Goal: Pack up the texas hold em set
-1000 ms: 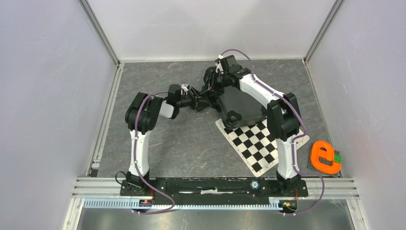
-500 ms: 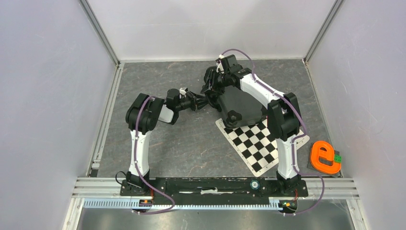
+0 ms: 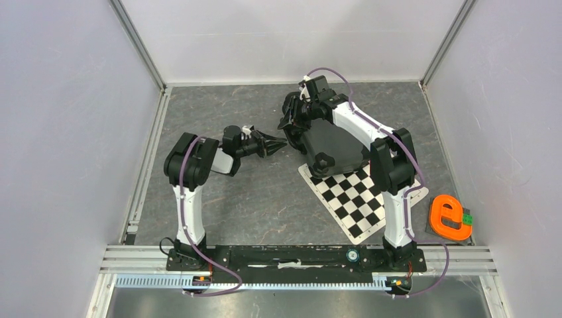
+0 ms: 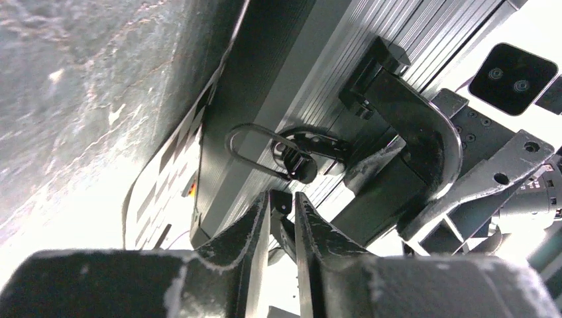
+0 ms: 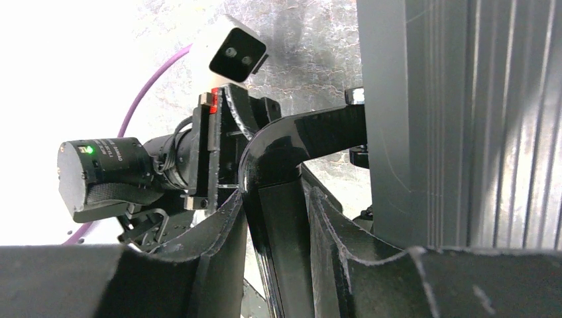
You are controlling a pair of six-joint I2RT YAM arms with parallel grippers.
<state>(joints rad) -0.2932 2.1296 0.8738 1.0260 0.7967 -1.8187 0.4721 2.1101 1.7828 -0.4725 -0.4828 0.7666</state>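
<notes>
Case (image 3: 335, 142): lid down, upper centre.
Right gripper (image 5: 275, 195): clenched on handle (image 5: 298, 136); hold steady.
Left gripper (image 4: 283, 199): nearly closed, empty; press latch (image 4: 291, 156) flush.

You saw the case (image 3: 331, 142) in ribbed, matt black plastic, its handle (image 5: 291, 139) glossy and smooth, the latch loop (image 4: 257, 154) bare metal wire, the table (image 3: 265, 192) rough, mottled grey like stone.

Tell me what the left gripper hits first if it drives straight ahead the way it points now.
Most likely the wire latch on the side of the black case, straight ahead of the left gripper, beside the handle the right gripper holds. Depth is unclear, though.
</notes>
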